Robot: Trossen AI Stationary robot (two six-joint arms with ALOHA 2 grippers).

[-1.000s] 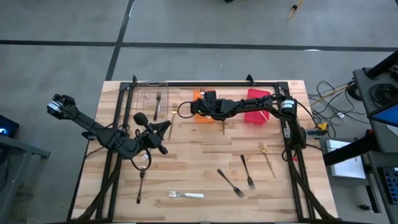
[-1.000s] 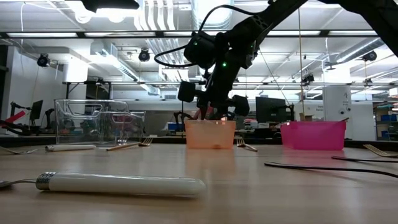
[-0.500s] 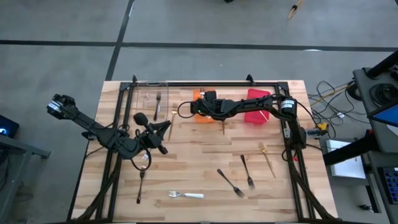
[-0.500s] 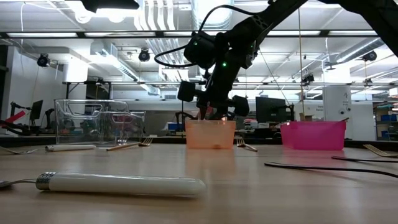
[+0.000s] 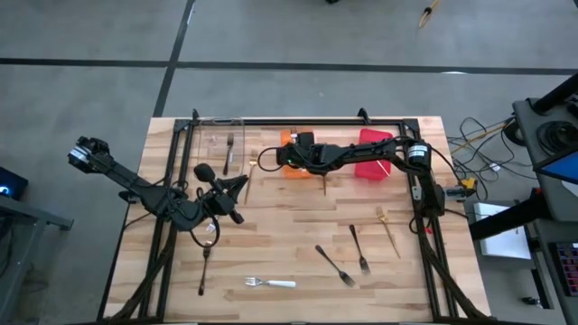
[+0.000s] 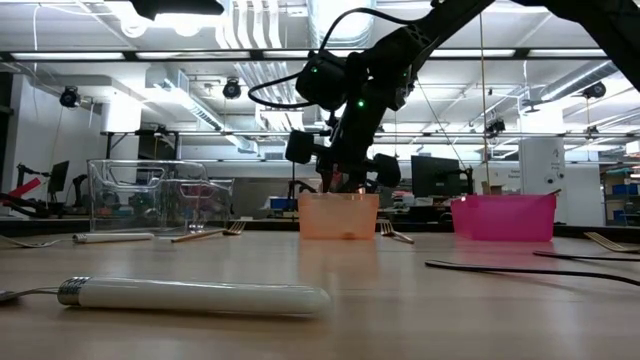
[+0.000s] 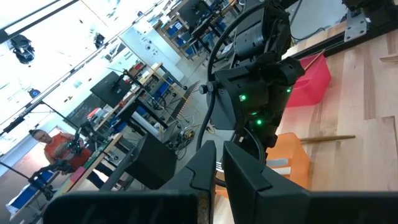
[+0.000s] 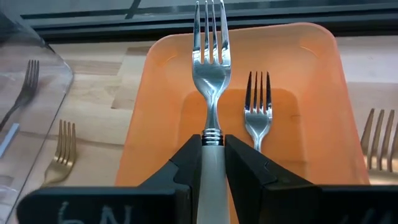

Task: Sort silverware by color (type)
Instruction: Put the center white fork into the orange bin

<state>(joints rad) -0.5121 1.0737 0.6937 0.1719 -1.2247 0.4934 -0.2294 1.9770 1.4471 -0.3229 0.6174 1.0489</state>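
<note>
- Nothing is shifting since the earlier frames: both arms and every fork are sitting where they were a second ago.
- The right gripper [image 8: 211,163] is hanging over the orange bin [image 8: 160,87], its fingers clamped on the white handle of a silver fork [image 8: 209,65], tines pointing out over the bin's floor.
- A second silver fork [image 8: 257,112] is lying inside the orange bin, just beside the held one.
- The left gripper [image 7: 217,165] is waiting above the table's left part, near the clear bin [image 5: 217,144], its fingers pressed together with nothing between them.
- A dark fork [image 5: 229,152] is resting in the clear bin, and a gold fork [image 8: 59,152] is lying on the wood between the clear and orange bins.
- The red bin [image 5: 373,153] is standing to the right of the orange one.
- On the table [image 5: 298,235], a white-handled fork [image 5: 271,283] is lying at the front edge, two dark forks [image 5: 348,255] to its right, another gold fork [image 5: 388,227] beyond them, and a dark fork [image 5: 204,269] at front left.
</note>
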